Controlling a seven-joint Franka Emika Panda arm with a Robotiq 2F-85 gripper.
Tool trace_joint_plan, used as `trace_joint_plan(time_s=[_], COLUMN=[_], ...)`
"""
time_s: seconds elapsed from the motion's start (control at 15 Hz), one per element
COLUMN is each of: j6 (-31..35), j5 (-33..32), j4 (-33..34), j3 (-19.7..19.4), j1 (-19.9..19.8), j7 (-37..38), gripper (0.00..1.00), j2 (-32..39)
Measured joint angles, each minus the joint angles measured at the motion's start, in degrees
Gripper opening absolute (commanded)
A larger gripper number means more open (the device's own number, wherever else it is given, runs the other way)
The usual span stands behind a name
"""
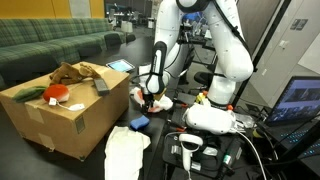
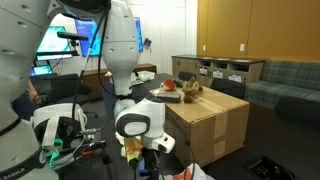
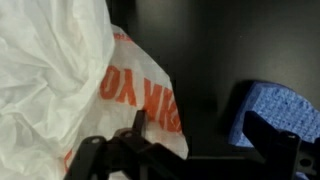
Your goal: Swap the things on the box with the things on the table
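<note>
A cardboard box [image 1: 55,115] stands on the dark table and carries a brown plush toy [image 1: 75,72] and a red and white item [image 1: 55,94]; the box also shows in an exterior view [image 2: 210,118]. My gripper [image 1: 152,97] is low over the table beside a white plastic bag with orange letters [image 1: 160,102]. In the wrist view the gripper [image 3: 200,138] is open and empty. The bag [image 3: 60,80] lies against its left finger, and a blue sponge [image 3: 280,110] lies by the right finger. The blue sponge [image 1: 138,122] sits near the box.
A white crumpled bag or cloth [image 1: 125,152] lies at the table's front. A white device with cables [image 1: 205,120] sits beside the robot base. A green sofa [image 1: 50,40] stands behind the box, and a monitor [image 1: 300,100] at the side.
</note>
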Motion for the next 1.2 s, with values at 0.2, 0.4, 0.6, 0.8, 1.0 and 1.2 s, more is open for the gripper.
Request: trace_joint_plan(time_s=[0.2, 0.4, 0.6, 0.8, 1.0, 1.2], j6=[5.3, 10.4, 13.9, 14.6, 14.6, 14.5], j5=[-0.2, -0.2, -0.2, -0.4, -0.8, -2.7], j4=[-2.9, -5.1, -6.2, -6.3, -6.2, -5.6], j3=[-2.1, -3.6, -4.0, -4.0, -4.0, -2.7], j1=[5.0, 10.0, 13.0, 13.8, 13.2, 10.1], j7=[0.4, 0.4, -1.1, -3.7, -5.9, -7.9], gripper=[1.00, 1.00, 1.00, 1.00, 1.00, 1.00], j2=[0.5, 0.2, -0.7, -2.6, -4.5, -5.3])
